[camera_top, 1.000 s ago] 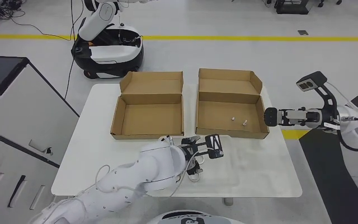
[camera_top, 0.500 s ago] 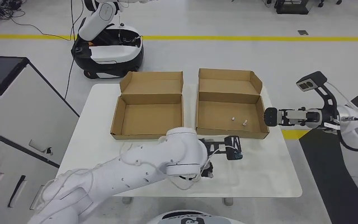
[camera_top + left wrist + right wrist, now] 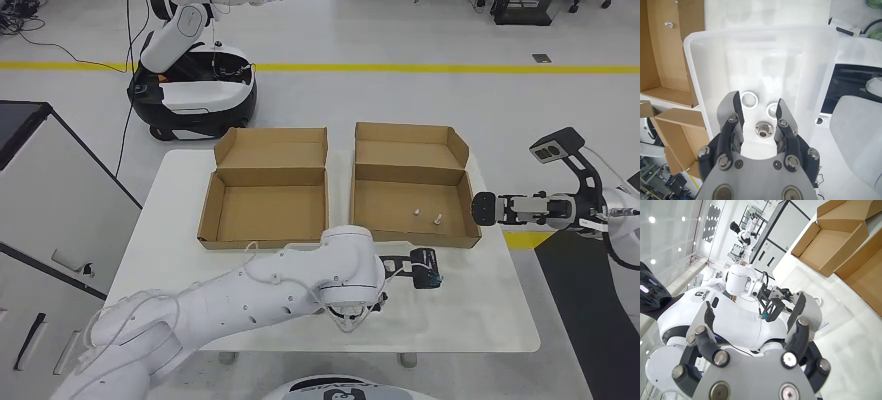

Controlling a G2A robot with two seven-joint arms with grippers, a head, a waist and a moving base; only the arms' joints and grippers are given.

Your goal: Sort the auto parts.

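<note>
A translucent white bin (image 3: 761, 32) holds a metal flanged hub (image 3: 762, 130) and two white rings (image 3: 749, 98) (image 3: 772, 109). My left gripper (image 3: 758, 109) hangs open just above them, the hub lying between its fingers. From above, the left gripper (image 3: 425, 268) sits over the table's front, just before the right cardboard box (image 3: 412, 160). That box holds two small metal parts (image 3: 416, 212) (image 3: 437, 216). My right gripper (image 3: 480, 208) is held open beyond that box's right side, with nothing between its fingers. The right wrist view looks past the right gripper (image 3: 753, 311) at the left gripper (image 3: 783, 298).
A second cardboard box (image 3: 265, 205) stands open at the table's back left, beside the first. The white table (image 3: 180, 290) has free room at its front left. A light grey cabinet (image 3: 40, 200) stands left of the table.
My left arm has swung right along the table's front, carrying its open gripper from below the gap between the boxes to a spot before the right box. The right arm has not moved.
</note>
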